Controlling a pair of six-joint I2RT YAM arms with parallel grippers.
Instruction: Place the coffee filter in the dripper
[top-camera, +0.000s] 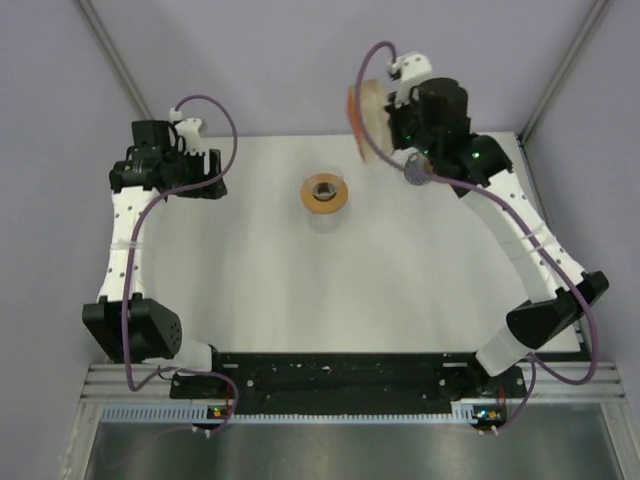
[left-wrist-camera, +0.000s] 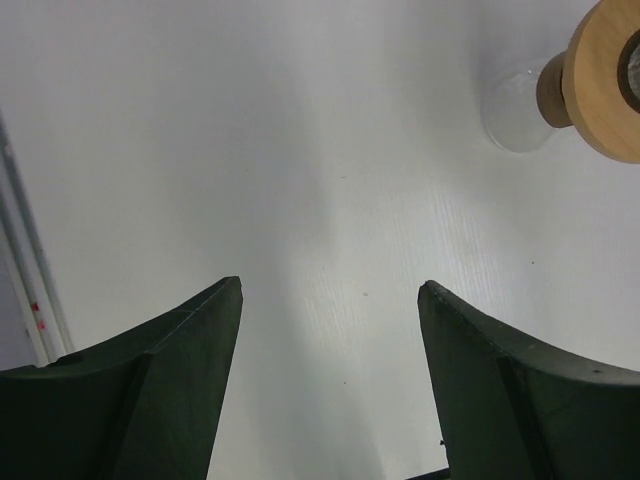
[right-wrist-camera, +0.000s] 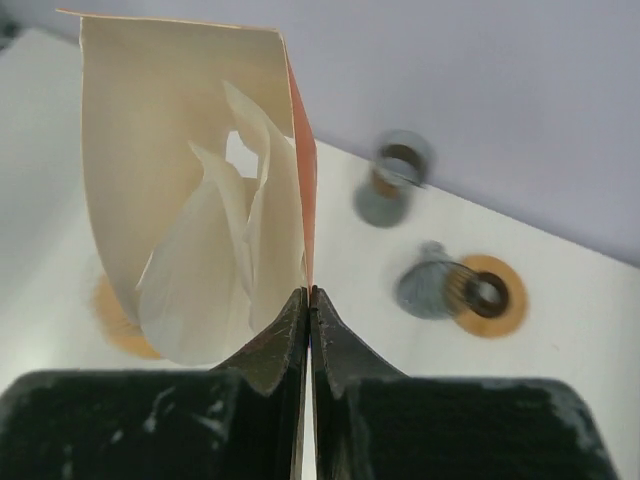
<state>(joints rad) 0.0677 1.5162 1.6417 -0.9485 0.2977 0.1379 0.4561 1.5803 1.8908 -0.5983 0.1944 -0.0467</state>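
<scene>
one coffee filter, thin cream paper curled to a cone with an orange edge, is held in the air over the table's far right. the right gripper pinches its edge, jaws pressed together on it. one dripper, a round wooden collar on clear glass, stands mid-table, well apart. the left gripper gapes wide, holding nothing, over the matte white table.

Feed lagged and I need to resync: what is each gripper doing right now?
The left gripper is open, holding nothing.
The right gripper is shut on the coffee filter.
</scene>
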